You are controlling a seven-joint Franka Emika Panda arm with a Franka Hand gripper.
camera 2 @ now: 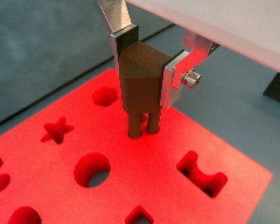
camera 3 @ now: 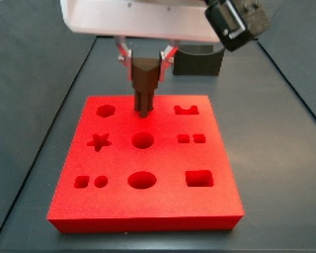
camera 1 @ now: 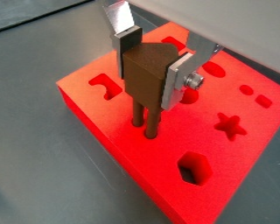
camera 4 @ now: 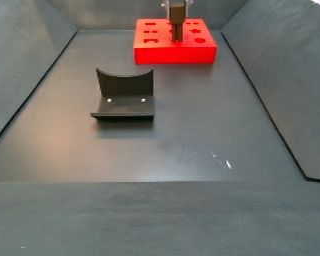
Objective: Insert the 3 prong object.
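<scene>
The 3 prong object [camera 1: 145, 79] is a dark-brown block with thin pegs pointing down. My gripper [camera 1: 152, 63] is shut on its body and holds it upright over the red block [camera 1: 119, 131]. The peg tips meet the block's top near its far middle, and most of each peg's length shows. In the other wrist view the object [camera 2: 140, 83] sits between the silver fingers [camera 2: 174, 80]. In a side view the gripper [camera 3: 145, 61] holds the object [camera 3: 143, 89] above the block [camera 3: 147, 198]. In the other side view the object [camera 4: 178, 12] stands on the far block [camera 4: 176, 52].
The red block has several shaped cut-outs: a star [camera 3: 102, 141], a round hole [camera 3: 142, 141], a square [camera 3: 199, 179], a hexagon [camera 1: 192, 166]. The dark fixture [camera 4: 123, 95] stands mid-floor. The same fixture [camera 3: 197, 61] sits behind the block. Grey walls enclose the floor.
</scene>
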